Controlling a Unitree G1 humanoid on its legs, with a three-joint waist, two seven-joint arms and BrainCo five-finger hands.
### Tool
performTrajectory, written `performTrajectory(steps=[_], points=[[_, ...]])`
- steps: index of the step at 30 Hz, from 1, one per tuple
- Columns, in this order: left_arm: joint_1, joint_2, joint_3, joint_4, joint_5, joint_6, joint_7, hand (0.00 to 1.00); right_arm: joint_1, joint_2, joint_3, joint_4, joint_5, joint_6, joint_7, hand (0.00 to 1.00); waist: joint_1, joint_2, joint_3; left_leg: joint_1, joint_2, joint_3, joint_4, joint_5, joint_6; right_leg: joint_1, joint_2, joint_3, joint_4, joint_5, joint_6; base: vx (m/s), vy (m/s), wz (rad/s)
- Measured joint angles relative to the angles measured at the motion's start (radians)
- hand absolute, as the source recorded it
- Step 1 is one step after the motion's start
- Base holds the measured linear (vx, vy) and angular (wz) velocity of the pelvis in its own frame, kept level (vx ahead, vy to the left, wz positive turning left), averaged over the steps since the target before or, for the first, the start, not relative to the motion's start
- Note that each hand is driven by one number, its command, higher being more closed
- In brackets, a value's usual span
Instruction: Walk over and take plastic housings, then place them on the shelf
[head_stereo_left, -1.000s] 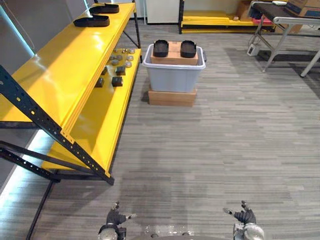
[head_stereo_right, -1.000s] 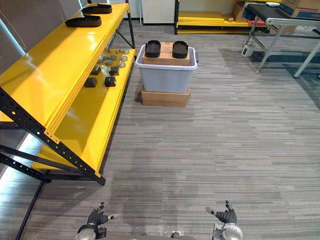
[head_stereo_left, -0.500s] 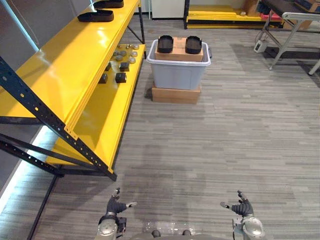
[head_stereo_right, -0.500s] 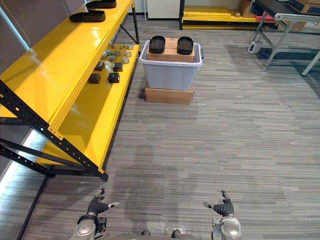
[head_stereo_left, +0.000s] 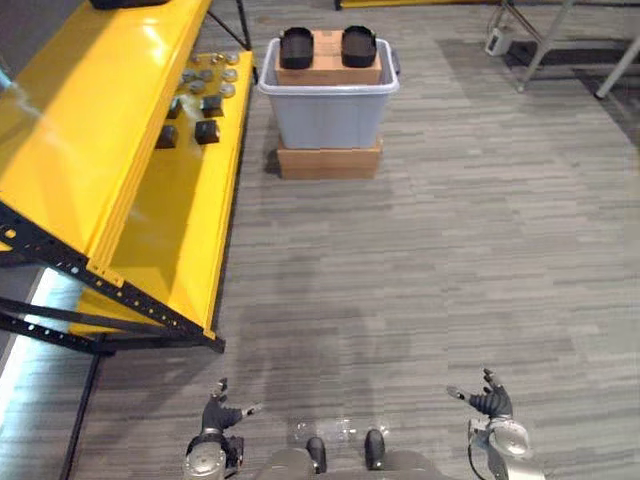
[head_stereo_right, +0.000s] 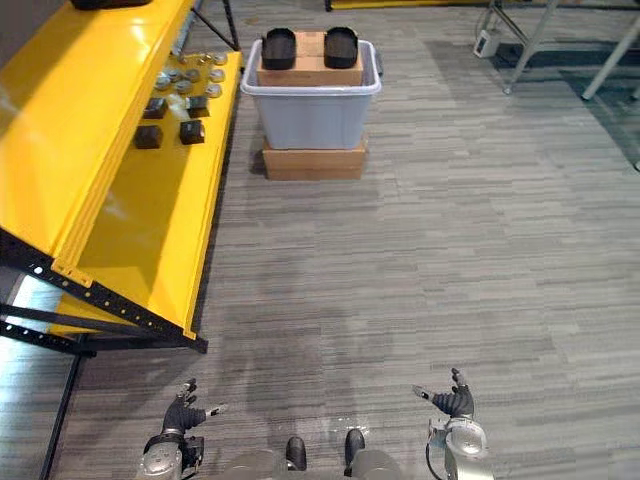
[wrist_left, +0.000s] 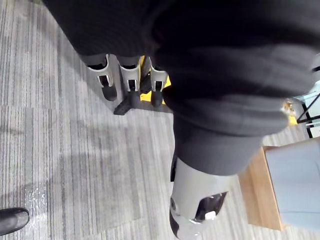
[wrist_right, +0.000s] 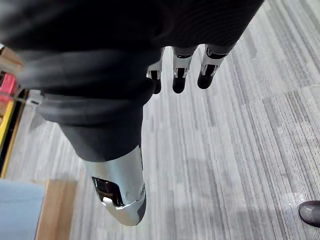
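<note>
As the eye views show, the task's items sit on a cardboard box (head_stereo_left: 328, 72) inside a grey bin (head_stereo_left: 328, 110). The left housing (head_stereo_left: 296, 47) is at the box's left end and the right housing (head_stereo_left: 358, 45) at its right end, the two apart. The bin stands on a flat base (head_stereo_left: 328, 161) on the floor (head_stereo_left: 420, 260), near the far end of a yellow shelf (head_stereo_left: 90, 150). Small parts (head_stereo_left: 190, 100) lie at the far end of the shelf's lower deck. Metal table legs (head_stereo_left: 545, 40) stand far right.

At the near edge the left hand (head_stereo_left: 215, 412) and right hand (head_stereo_left: 488, 402) hang low, well apart from the bin, with bare floor between. The wrist views add detail: the left hand's fingers (wrist_left: 131, 82) are straight, slightly spread and holding nothing, and the right hand's fingers (wrist_right: 182, 70) are likewise. Each wrist view also catches a corner of the bin and base.
</note>
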Motion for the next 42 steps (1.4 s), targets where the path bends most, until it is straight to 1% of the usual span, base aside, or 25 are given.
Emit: performTrajectory(steps=[5,7,9,11,12,14,15,16,18,19,23,24,25,26,27,28,29,31,32,34,35,36,38,40,42], points=[[-0.027,0.012,0.0,0.006,-0.014,0.003,0.019,0.0,-0.039,-0.028,0.023,-0.021,0.003,0.005,-0.013,0.0,-0.018,0.021,0.037,0.107,0.039,-0.018,-0.059,-0.021,-0.001,-0.143,0.004,-0.117,-0.023,-0.027,-0.022,0.28,0.017,0.13],[-0.033,0.013,-0.001,0.009,-0.019,0.003,0.026,0.0,-0.054,-0.043,0.041,-0.023,0.001,0.005,-0.016,0.0,-0.028,0.02,0.046,0.142,0.06,-0.019,-0.08,-0.03,-0.023,-0.195,0.019,-0.137,-0.163,0.069,-0.037,0.38,-0.054,0.12],[-0.036,0.012,-0.002,0.035,-0.018,0.006,0.037,0.0,-0.044,-0.047,0.044,-0.028,0.001,0.005,-0.02,0.0,-0.037,0.006,0.044,0.199,0.076,-0.048,-0.079,-0.066,-0.09,-0.201,0.018,-0.132,-0.222,0.297,-0.115,0.56,-0.142,0.23],[-0.05,0.009,-0.002,0.042,-0.018,0.006,0.036,0.0,-0.05,-0.049,0.044,-0.034,0.001,0.007,-0.022,0.0,-0.034,0.017,0.038,0.189,0.097,-0.068,-0.059,-0.05,-0.12,-0.215,0.026,-0.152,-0.166,0.25,-0.137,0.51,-0.19,0.23],[-0.058,0.003,-0.001,0.045,-0.018,0.005,0.037,0.0,-0.048,-0.051,0.041,-0.047,0.001,0.007,-0.023,0.0,-0.044,0.017,0.039,0.164,0.1,-0.083,0.029,-0.007,-0.179,-0.204,0.016,-0.169,-0.112,0.179,-0.149,0.6,-0.25,0.36],[-0.05,-0.012,0.006,0.057,-0.018,0.006,0.036,0.0,-0.038,-0.049,0.054,-0.056,0.001,0.01,-0.02,0.0,-0.049,0.02,0.041,0.103,0.104,-0.096,0.291,0.085,-0.166,-0.106,0.022,-0.181,-0.121,0.122,-0.159,0.57,-0.226,0.24],[-0.031,-0.022,0.009,0.056,-0.018,0.006,0.036,0.0,-0.029,-0.047,0.08,-0.075,0.001,0.009,-0.014,0.0,-0.046,0.017,0.042,0.034,0.117,-0.097,0.508,0.232,-0.16,-0.016,0.031,-0.177,-0.153,0.098,-0.171,0.51,-0.183,0.04],[-0.023,-0.024,0.008,0.056,-0.018,0.005,0.034,0.0,-0.026,-0.046,0.092,-0.085,0.001,0.007,-0.013,0.0,-0.039,0.014,0.043,-0.006,0.137,-0.089,0.624,0.234,-0.162,0.03,0.04,-0.172,-0.172,0.086,-0.178,0.46,-0.159,-0.13],[-0.018,-0.027,0.01,0.056,-0.019,0.008,0.034,0.0,-0.026,-0.022,0.097,-0.099,0.008,-0.005,-0.013,0.0,-0.018,0.009,0.046,-0.15,0.201,-0.033,0.906,0.181,-0.098,0.15,0.06,-0.151,-0.228,0.062,-0.188,0.37,-0.111,-0.28],[-0.014,-0.032,0.01,0.055,-0.019,0.01,0.034,0.0,-0.023,-0.011,0.095,-0.099,0.02,-0.006,-0.014,0.0,0.001,0.0,0.046,-0.226,0.205,-0.009,0.94,0.158,-0.08,0.21,0.059,-0.133,-0.271,0.058,-0.188,0.31,-0.063,-0.28],[0.012,-0.051,0.007,0.056,-0.019,0.015,0.033,0.0,-0.016,-0.006,0.082,-0.09,0.024,-0.003,-0.014,0.0,0.027,-0.013,0.053,-0.373,0.141,0.0,0.637,0.081,-0.096,0.351,0.029,-0.1,-0.376,0.022,-0.159,0.43,0.051,-0.22],[0.027,-0.052,0.007,0.057,-0.02,0.016,0.033,0.0,-0.012,-0.008,0.079,-0.08,0.024,0.001,-0.015,0.0,0.031,-0.016,0.055,-0.383,0.101,-0.005,0.437,0.089,-0.107,0.385,0.006,-0.091,-0.384,-0.007,-0.147,0.41,0.126,-0.24],[0.044,-0.057,0.009,0.058,-0.022,0.017,0.034,0.0,-0.019,-0.009,0.064,-0.056,0.024,0.002,-0.015,0.0,0.037,-0.008,0.05,-0.377,0.072,-0.026,0.193,0.134,-0.155,0.411,-0.004,-0.073,-0.399,-0.031,-0.135,0.41,0.146,-0.38],[0.051,-0.06,0.008,0.061,-0.022,0.017,0.034,0.0,-0.021,-0.012,0.055,-0.042,0.023,0.003,-0.016,0.0,0.046,0.005,0.041,-0.369,0.072,-0.038,0.08,0.155,-0.172,0.419,-0.001,-0.058,-0.41,-0.046,-0.131,0.45,0.215,-0.68],[0.05,-0.057,0.01,0.081,-0.024,0.018,0.036,0.0,-0.029,-0.015,0.051,0.002,0.023,0.008,-0.021,0.0,0.065,0.012,0.036,-0.37,0.071,-0.047,0.031,0.261,-0.164,0.444,-0.004,-0.021,-0.416,-0.077,-0.117,0.39,0.22,-0.61],[0.048,-0.052,0.013,0.092,-0.026,0.019,0.036,0.0,-0.03,-0.01,0.051,0.022,0.023,0.013,-0.023,0.0,0.076,0.005,0.024,-0.373,0.05,-0.042,0.047,0.295,-0.128,0.451,-0.015,-0.009,-0.417,-0.091,-0.113,0.8,0.335,-0.42],[0.037,-0.048,0.02,0.107,-0.036,0.019,0.035,0.0,-0.024,-0.004,0.05,0.041,0.022,0.026,-0.03,0.0,0.075,-0.027,-0.005,-0.423,0.005,-0.036,0.145,0.254,-0.076,0.443,-0.06,0.014,-0.391,-0.091,-0.101,0.74,0.275,-0.03],[0.017,-0.046,0.029,0.116,-0.037,0.019,0.036,0.0,-0.019,-0.005,0.045,0.045,0.02,0.029,-0.032,0.0,0.077,-0.042,-0.01,-0.431,-0.014,-0.012,0.224,0.187,-0.049,0.429,-0.089,0.053,-0.305,-0.085,-0.09,0.64,0.229,0.09],[0.014,-0.05,0.03,0.123,-0.037,0.019,0.035,0.0,-0.015,-0.005,0.04,0.052,0.02,0.03,-0.032,0.0,0.076,-0.048,-0.012,-0.412,-0.033,-0.008,0.248,0.147,-0.035,0.408,-0.096,0.07,-0.206,-0.073,-0.063,0.49,0.188,0.08],[0.013,-0.049,0.029,0.127,-0.038,0.019,0.035,0.0,-0.015,-0.001,0.04,0.051,0.019,0.031,-0.031,0.0,0.064,-0.053,-0.012,-0.325,-0.067,-0.01,0.234,0.088,-0.014,0.309,-0.108,0.116,0.117,0.026,0.114,0.58,0.202,0.16],[0.008,-0.048,0.029,0.134,-0.038,0.02,0.036,0.0,-0.019,0.005,0.045,0.05,0.018,0.029,-0.031,0.0,0.049,-0.055,-0.012,-0.257,-0.085,-0.021,0.212,0.061,-0.004,0.225,-0.107,0.118,0.349,0.042,0.138,0.67,0.17,0.15],[0.006,-0.051,0.026,0.139,-0.039,0.021,0.036,0.0,-0.019,0.009,0.051,0.05,0.016,0.029,-0.03,0.0,0.049,-0.051,-0.011,-0.176,-0.088,-0.025,0.179,0.05,0.001,0.147,-0.111,0.091,0.494,0.024,0.092,0.54,0.104,0.08],[0.002,-0.05,0.005,0.139,-0.041,0.021,0.037,0.0,-0.015,0.013,0.058,0.049,0.016,0.027,-0.03,0.0,0.035,-0.044,-0.011,-0.072,-0.085,-0.059,0.108,0.048,0.005,0.07,-0.108,0.01,0.545,-0.011,0.026,0.4,0.057,0.19],[-0.02,-0.049,-0.01,0.142,-0.057,0.02,0.036,0.0,-0.008,0.015,0.058,0.048,0.016,0.024,-0.031,0.0,0.016,-0.041,-0.007,0.065,-0.064,-0.091,0.014,0.047,0.006,-0.02,-0.102,-0.096,0.401,-0.055,-0.04,0.49,-0.011,0.37],[-0.038,-0.054,-0.01,0.143,-0.058,0.02,0.036,0.0,-0.006,0.015,0.057,0.043,0.017,0.022,-0.031,0.0,0.01,-0.035,-0.005,0.12,-0.037,-0.108,-0.014,0.038,0.008,-0.076,-0.084,-0.134,0.184,-0.047,-0.04,0.5,-0.094,0.34]])
